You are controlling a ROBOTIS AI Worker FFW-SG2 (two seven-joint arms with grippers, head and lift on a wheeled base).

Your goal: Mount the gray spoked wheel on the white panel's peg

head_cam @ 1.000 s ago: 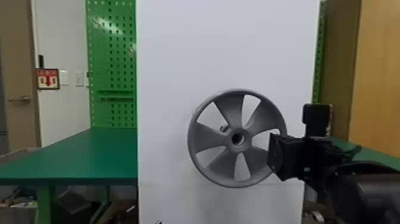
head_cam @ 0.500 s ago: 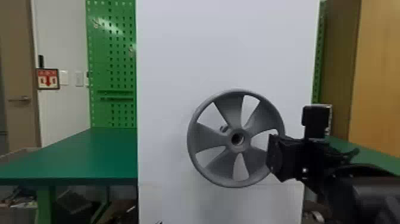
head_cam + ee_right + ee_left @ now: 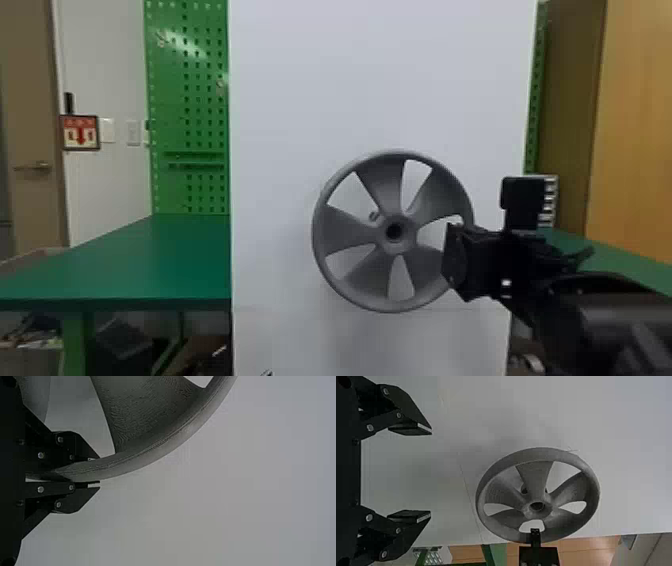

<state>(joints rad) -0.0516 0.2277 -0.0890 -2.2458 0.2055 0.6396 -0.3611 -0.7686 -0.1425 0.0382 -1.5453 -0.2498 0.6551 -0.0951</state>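
Observation:
In the head view my right gripper (image 3: 457, 260) is at the right side of the gray spoked wheel (image 3: 352, 230), which stands upright in front of the white panel (image 3: 380, 75). The right wrist view has the fingers of my right gripper (image 3: 95, 473) shut on the wheel's rim (image 3: 158, 451). A short peg (image 3: 374, 216) shows through a gap between spokes, up and left of the hub. In the left wrist view my left gripper (image 3: 431, 473) is open, nothing between its fingers, with the wheel (image 3: 534, 475) farther off.
A green table (image 3: 150, 265) extends on the left of the panel, with a green pegboard (image 3: 190, 100) behind it. Another green tabletop (image 3: 620, 250) lies at the right, behind the right arm. A wooden cabinet (image 3: 640, 125) stands at the far right.
The wheel and my right gripper have shifted very slightly to the left in the head view. The grip on the rim looks the same.

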